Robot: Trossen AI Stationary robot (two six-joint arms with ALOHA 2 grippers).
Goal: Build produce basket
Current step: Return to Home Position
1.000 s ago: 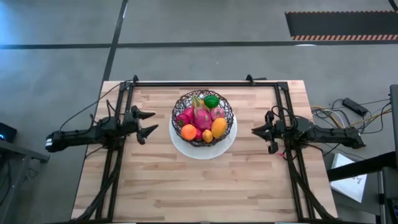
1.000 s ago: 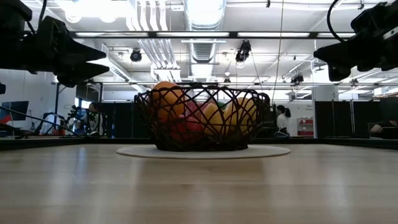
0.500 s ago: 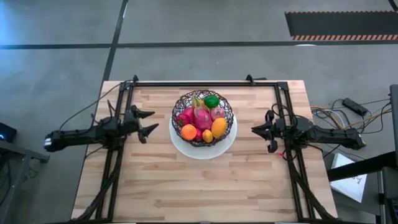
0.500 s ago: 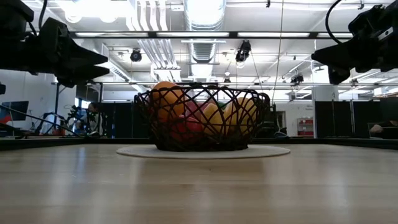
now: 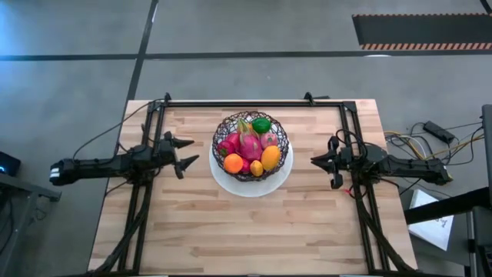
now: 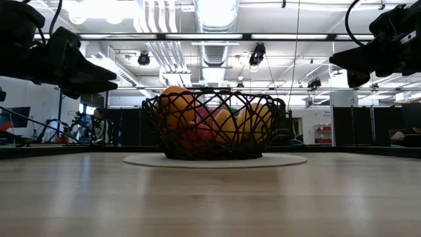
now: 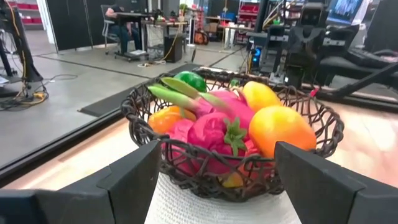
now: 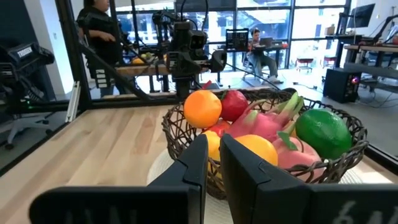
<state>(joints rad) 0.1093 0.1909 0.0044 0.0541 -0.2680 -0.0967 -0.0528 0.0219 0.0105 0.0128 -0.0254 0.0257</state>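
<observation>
Black wire-mesh round basket [image 5: 285,132] on flat white round plate [image 5: 231,183], mid wooden table [image 5: 231,231], holds colourful toy produce [image 5: 250,146]. Left gripper [image 5: 193,151] near basket: fingers wide apart, empty. Right gripper [image 5: 314,161] opposite: fingers nearly together, empty.

hidden | produce [image 5: 250,146] lower layer, under upper pieces | plate [image 5: 250,191] mostly beneath basket [image 5: 285,139]

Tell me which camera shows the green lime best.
Right wrist view: the lime sits large and nearly whole. High view shows it small; left wrist view, partly hidden behind other fruit; low view, hardly at all.
</observation>
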